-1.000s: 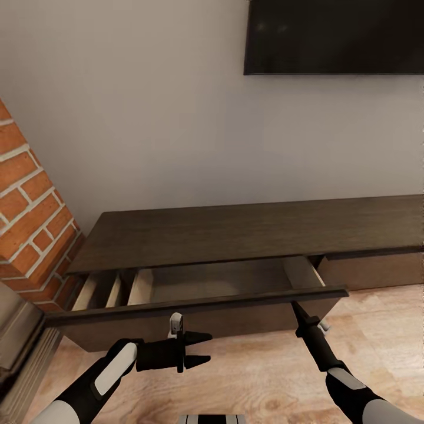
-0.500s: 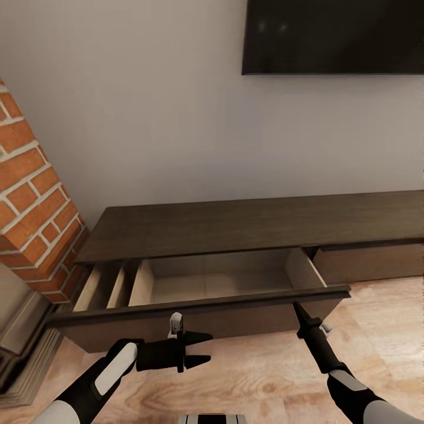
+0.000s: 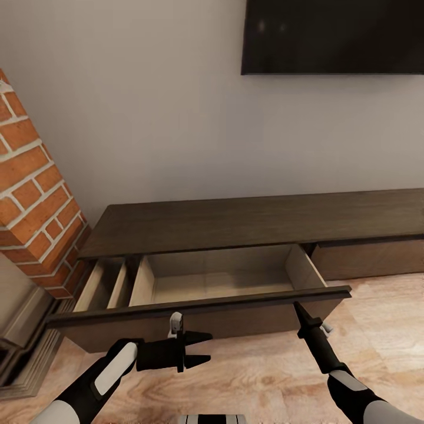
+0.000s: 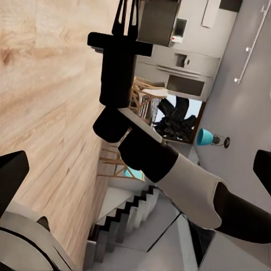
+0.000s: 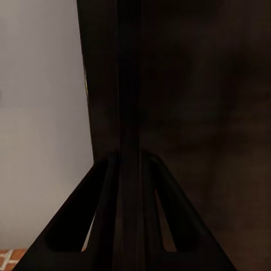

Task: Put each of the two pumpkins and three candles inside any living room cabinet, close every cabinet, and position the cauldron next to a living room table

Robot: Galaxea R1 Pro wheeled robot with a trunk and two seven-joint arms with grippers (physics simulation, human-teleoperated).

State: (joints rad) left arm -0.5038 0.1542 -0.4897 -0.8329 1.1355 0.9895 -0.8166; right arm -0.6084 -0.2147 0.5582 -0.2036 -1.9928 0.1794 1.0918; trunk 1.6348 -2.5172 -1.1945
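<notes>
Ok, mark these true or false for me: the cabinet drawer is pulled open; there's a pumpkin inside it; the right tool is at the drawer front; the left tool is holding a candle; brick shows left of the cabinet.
1. The cabinet drawer is pulled open. True.
2. A pumpkin lies inside it. False: the visible pale interior is bare.
3. The right tool is at the drawer's front edge. True, its fingers closed on the panel.
4. The left tool holds a candle. False: it is open and holds nothing.
5. Brick shows left of the cabinet. True.
</notes>
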